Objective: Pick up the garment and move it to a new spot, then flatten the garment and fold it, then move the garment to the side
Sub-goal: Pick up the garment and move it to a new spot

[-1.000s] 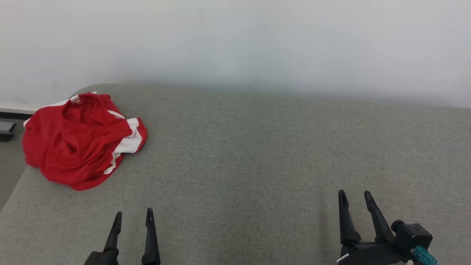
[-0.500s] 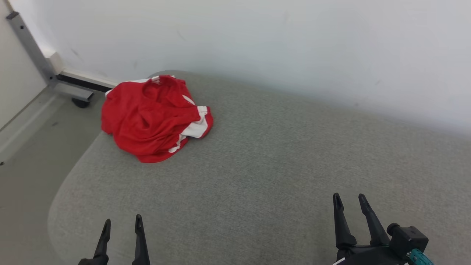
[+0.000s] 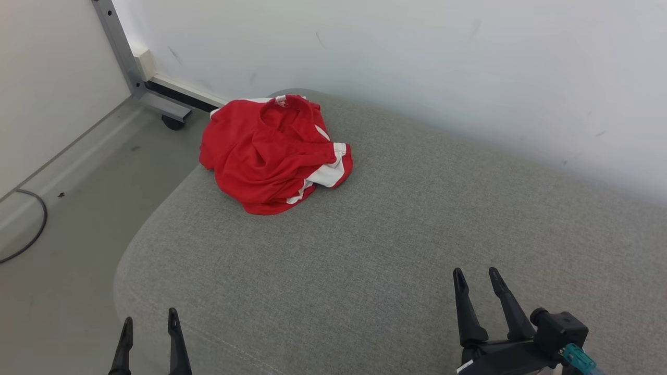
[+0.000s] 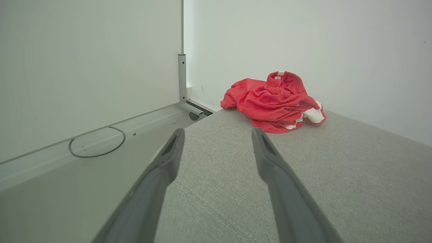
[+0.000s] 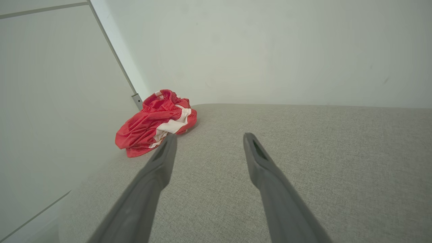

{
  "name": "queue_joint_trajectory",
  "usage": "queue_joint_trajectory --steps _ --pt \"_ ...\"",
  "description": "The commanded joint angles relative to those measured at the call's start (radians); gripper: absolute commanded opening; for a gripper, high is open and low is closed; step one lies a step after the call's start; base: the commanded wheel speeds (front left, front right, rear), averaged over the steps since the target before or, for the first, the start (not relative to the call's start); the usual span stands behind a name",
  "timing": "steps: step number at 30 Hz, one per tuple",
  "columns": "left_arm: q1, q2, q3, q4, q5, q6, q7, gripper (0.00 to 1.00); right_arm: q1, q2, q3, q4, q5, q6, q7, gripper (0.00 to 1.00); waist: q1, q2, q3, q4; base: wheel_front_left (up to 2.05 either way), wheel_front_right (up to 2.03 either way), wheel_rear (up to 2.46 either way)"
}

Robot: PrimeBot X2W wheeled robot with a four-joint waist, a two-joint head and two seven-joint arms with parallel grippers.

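The garment point(image 3: 273, 151) is a crumpled red piece with white stripes, bunched at the far left corner of the grey fabric surface point(image 3: 396, 234). It also shows in the left wrist view point(image 4: 275, 103) and the right wrist view point(image 5: 153, 125), ahead of each pair of fingers. My left gripper point(image 3: 148, 324) stands open at the near left edge of the surface, nothing between its fingers. My right gripper point(image 3: 475, 276) is open at the near right, well away from the garment.
A white wall point(image 3: 417, 67) runs behind the surface. To the left lies grey floor point(image 3: 68, 219) with a dark cable point(image 3: 31, 234), a metal frame post point(image 3: 117, 47) and a caster wheel point(image 3: 172, 123). The surface's rounded left edge drops to the floor.
The head camera has turned left, so the garment sits nearer the middle of the picture and the floor, post and cable have come into view. Both grippers stay open.
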Motion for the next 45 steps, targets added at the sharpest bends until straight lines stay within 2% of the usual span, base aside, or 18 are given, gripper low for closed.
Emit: queue_joint_trajectory --steps 1,5,11,19,24,32,35,45 --pt "0.008 0.002 0.001 -0.005 0.002 0.002 -0.004 1.00 -0.007 0.001 0.002 0.001 -0.009 0.004 -0.001 1.00 0.0000 0.0000 0.001 0.001 0.00 0.00 0.00" --pt "0.012 0.002 -0.004 -0.004 -0.008 0.004 -0.004 1.00 -0.010 0.001 0.004 0.005 -0.010 0.004 -0.001 1.00 0.0000 0.0000 0.002 0.001 0.00 0.00 0.00" --pt "-0.016 0.002 -0.022 0.066 -0.043 -0.027 -0.004 1.00 -0.006 0.001 -0.004 0.003 -0.003 0.004 -0.001 1.00 0.0000 0.0000 0.002 -0.002 0.00 0.00 0.00" --pt "-0.246 0.013 -0.027 0.289 -0.089 -0.074 0.015 1.00 0.011 0.001 -0.008 -0.020 -0.028 0.004 -0.001 1.00 0.0000 0.0000 0.039 -0.016 0.00 0.00 0.00" --pt "-0.441 0.040 -0.001 0.430 -0.139 -0.104 0.058 1.00 -0.002 0.000 0.013 -0.030 -0.070 0.004 -0.001 1.00 0.0000 0.0000 0.112 -0.097 0.00 0.00 0.00" --pt "-0.719 0.115 0.048 0.605 -0.234 -0.140 0.141 1.00 -0.058 0.000 0.038 -0.083 -0.142 0.004 0.009 1.00 0.0000 0.0000 0.279 -0.277 0.00 0.00 0.00" --pt "-0.778 0.139 0.065 0.636 -0.256 -0.134 0.166 1.00 -0.072 0.000 0.033 -0.107 -0.150 0.004 0.015 1.00 0.0000 0.0000 0.325 -0.328 0.00 0.00 0.00" --pt "-0.891 0.218 0.088 0.713 -0.282 -0.123 0.253 1.00 -0.092 0.001 0.028 -0.155 -0.141 0.004 0.018 1.00 0.0000 0.0000 0.417 -0.426 0.00 0.00 0.00"
